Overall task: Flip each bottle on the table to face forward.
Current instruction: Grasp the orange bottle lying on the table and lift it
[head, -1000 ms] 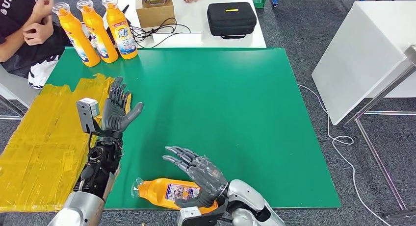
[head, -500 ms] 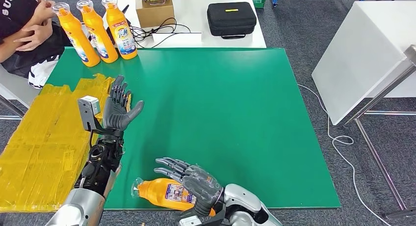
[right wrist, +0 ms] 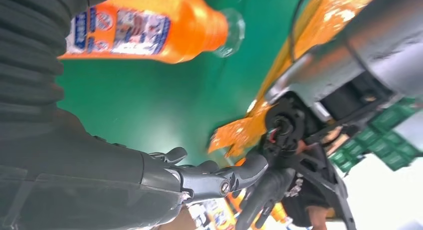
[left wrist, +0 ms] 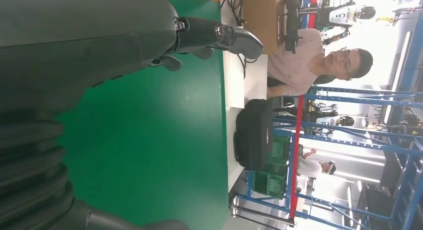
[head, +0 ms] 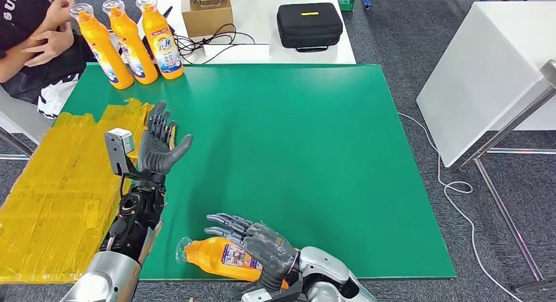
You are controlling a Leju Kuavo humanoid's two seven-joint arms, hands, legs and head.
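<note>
1. lying bottle (head: 223,258) at near edge of green mat (head: 295,138), on its side, clear cap toward robot's left, label up. still to be stood up and faced forward, judging by how it lies.
2. right hand (head: 262,244) over the bottle's body, fingers spread and only slightly curved, palm down. not closed round anything. contact with the bottle: cannot tell from head view. right wrist view shows the bottle (right wrist: 149,28) apart from the fingers (right wrist: 219,177), so likely no grip yet.
3. probable reason for the pose: hand opened wide to span the bottle's body before closing; approach from above suits a thing lying flat.
4. left hand (head: 157,145) raised upright over the mat's left part, fingers extended and apart, thumb out to the side. holds nothing. looks parked clear of the work, perhaps ready to receive or steady.
5. three bottles (head: 128,40) upright in a close row at far left corner of the mat, well apart from the lying one; labels partly visible. probably done or staged.
6. yellow taped patch (head: 59,184) left of the mat; black case (head: 309,25) and box (head: 206,14) on white table beyond.
7. person (head: 29,33) seated at far left, hands off the bottles.
8. risk: round body may roll toward the near edge if pressed off-centre.
</note>
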